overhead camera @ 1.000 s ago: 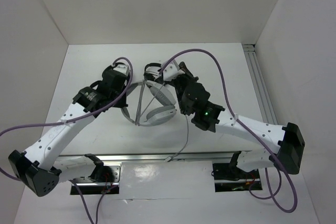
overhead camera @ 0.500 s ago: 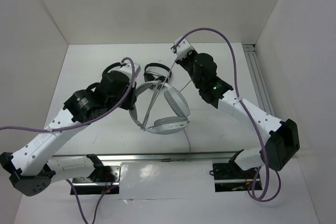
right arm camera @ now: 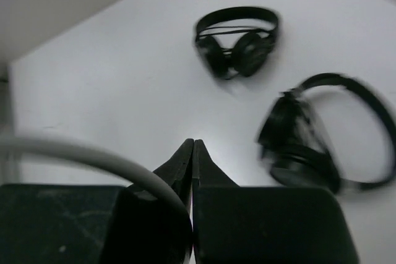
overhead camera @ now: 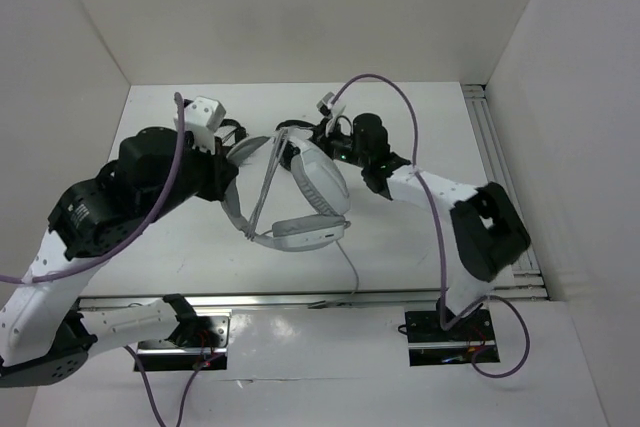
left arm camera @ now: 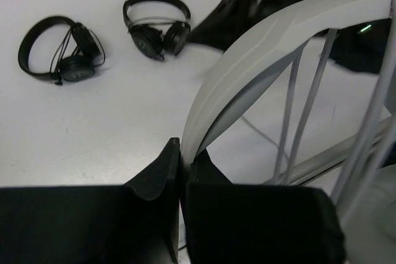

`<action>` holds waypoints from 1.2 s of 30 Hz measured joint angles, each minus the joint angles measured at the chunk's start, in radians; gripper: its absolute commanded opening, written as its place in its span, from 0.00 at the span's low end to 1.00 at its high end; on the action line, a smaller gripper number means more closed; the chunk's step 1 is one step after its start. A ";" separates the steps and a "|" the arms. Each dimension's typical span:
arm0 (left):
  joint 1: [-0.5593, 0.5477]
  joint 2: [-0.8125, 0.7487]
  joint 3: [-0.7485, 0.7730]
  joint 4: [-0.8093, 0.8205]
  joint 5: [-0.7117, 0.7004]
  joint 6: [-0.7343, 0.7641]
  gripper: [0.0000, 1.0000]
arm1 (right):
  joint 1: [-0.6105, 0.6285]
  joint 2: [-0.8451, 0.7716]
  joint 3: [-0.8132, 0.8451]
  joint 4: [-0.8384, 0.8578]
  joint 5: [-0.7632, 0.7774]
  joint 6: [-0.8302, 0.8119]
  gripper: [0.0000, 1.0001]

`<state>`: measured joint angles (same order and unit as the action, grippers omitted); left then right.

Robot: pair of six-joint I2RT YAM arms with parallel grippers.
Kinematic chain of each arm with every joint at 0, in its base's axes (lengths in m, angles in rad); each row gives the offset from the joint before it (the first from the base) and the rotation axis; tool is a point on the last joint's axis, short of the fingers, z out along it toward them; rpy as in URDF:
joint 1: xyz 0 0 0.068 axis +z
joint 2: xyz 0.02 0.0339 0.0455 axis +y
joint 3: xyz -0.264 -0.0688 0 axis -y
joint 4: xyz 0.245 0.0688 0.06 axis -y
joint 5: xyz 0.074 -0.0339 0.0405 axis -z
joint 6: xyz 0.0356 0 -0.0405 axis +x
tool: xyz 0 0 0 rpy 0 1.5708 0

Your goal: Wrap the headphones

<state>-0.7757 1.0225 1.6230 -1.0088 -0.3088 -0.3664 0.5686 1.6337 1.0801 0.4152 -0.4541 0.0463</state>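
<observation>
The light grey-white headphones [overhead camera: 312, 179] hang in mid-scene, lifted off the table, with one cup [overhead camera: 305, 233] below. My left gripper [overhead camera: 222, 179] is shut on the wide band [left arm camera: 260, 47]; the jaws [left arm camera: 181, 153] pinch the band's edge. Several strands of the thin grey cable [overhead camera: 266, 179] cross the band's arch, and its tail [overhead camera: 352, 265] trails toward the near rail. My right gripper [overhead camera: 303, 137] sits at the far top of the headphones. Its jaws [right arm camera: 193, 146] are closed, with the cable [right arm camera: 80, 153] running in from the left to the left finger.
Two small black on-ear headphones lie on the table beyond the grippers: one [left arm camera: 62, 47] and another [left arm camera: 156, 23] in the left wrist view, both [right arm camera: 238, 38] [right arm camera: 328, 134] in the right wrist view. A metal rail [overhead camera: 300, 297] runs along the near edge. White walls enclose the table.
My left arm has risen, lifting the band. My right gripper has come down and slightly left.
</observation>
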 measured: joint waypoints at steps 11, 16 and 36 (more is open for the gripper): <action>0.024 0.260 0.412 -0.022 -0.283 -0.084 0.00 | 0.192 0.518 -0.045 0.716 -0.209 0.645 0.04; 0.261 0.497 0.634 -0.120 -0.272 -0.080 0.00 | 0.286 0.468 -0.231 0.892 -0.179 0.716 0.00; 0.570 0.668 0.157 -0.128 -0.061 -0.219 0.00 | 0.614 -0.311 -0.071 -0.267 0.270 0.056 0.00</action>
<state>-0.2058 1.6901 1.7802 -1.1366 -0.3702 -0.5854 1.1824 1.3228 1.0096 0.1486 -0.1837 0.1020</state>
